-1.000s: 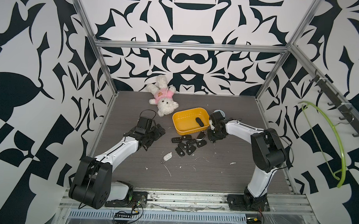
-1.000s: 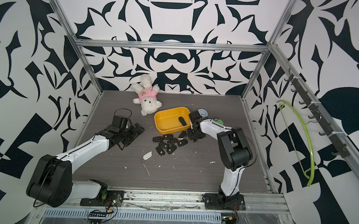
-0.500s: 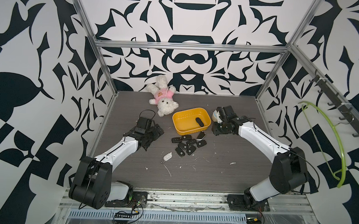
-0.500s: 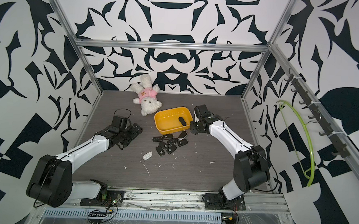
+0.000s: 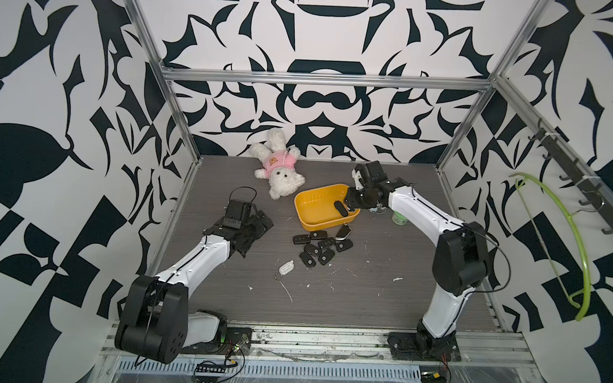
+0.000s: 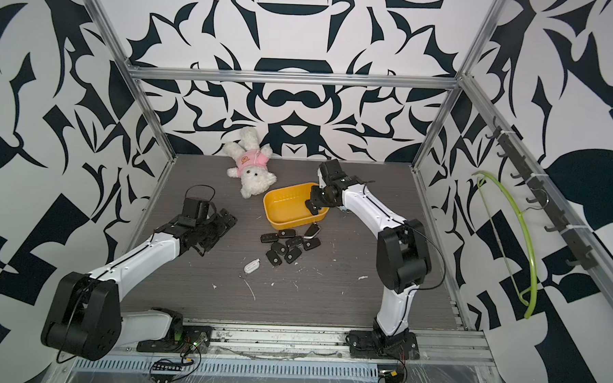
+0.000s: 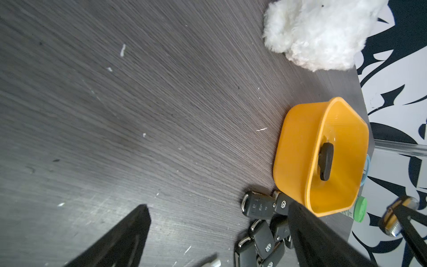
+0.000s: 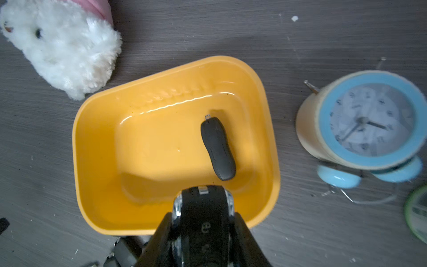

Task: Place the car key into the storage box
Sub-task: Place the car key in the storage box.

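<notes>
We note right gripper clamped on car key above storage box rim; we advise centring before release.

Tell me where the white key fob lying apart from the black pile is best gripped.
Probably across the long sides of the white key fob, mid-body, from straight above: it lies flat on the table, clear of the black keys.
</notes>
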Robot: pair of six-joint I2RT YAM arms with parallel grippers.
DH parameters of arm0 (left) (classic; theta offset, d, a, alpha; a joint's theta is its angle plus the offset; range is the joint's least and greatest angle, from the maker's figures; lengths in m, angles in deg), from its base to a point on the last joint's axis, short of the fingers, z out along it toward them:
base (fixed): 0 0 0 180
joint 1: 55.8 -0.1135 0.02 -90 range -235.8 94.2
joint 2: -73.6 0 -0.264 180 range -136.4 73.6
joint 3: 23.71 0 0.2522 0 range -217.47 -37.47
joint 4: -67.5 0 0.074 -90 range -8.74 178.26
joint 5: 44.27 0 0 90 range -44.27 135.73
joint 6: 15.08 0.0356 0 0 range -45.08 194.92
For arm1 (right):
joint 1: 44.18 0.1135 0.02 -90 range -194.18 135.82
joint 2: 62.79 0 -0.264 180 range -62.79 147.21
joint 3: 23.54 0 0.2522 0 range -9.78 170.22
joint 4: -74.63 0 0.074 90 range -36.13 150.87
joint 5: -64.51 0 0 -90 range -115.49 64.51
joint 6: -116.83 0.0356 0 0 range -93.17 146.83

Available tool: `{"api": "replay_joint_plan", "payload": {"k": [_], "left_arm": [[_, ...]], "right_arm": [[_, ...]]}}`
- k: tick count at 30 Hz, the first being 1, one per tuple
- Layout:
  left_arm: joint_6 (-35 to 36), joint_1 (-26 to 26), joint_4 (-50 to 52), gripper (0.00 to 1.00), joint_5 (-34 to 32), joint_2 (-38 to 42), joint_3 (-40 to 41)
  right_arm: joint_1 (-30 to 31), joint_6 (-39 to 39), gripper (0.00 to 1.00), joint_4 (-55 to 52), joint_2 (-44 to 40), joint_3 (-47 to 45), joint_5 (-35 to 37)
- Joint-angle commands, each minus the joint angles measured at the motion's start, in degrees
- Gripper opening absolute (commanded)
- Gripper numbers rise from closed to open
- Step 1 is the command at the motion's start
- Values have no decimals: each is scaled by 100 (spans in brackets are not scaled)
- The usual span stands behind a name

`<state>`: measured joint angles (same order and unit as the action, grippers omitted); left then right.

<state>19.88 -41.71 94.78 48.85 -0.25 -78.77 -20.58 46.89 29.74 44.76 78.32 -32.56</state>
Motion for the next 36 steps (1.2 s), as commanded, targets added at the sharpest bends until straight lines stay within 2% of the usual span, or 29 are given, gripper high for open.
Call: {"api": "replay_joint_plan", "payload": {"k": [1,9,14,20,28,35,36], "left_arm": [[125,-90,204,100,126,264,142],[227,-239,292,99,131,421,252],[258,-305,304,99,122,537,354],[258,-336,309,99,176,494,350],[264,-336,292,99,226,467,344],[751,-336,467,99,509,423,203],[835,-336,525,99,516,431,175]], "right_arm": [[164,77,0,81,367,564,-148],[315,51,0,-126,1470,1615,-68],[518,-240,0,-626,2007,2146,547],[665,-413,0,-831,2268,2358,1164],[727,-656,0,-1174,2555,2638,1515],[742,-688,44,-1108,2553,2639,1156],[737,-672,45,-1064,2531,2650,1122]]}}
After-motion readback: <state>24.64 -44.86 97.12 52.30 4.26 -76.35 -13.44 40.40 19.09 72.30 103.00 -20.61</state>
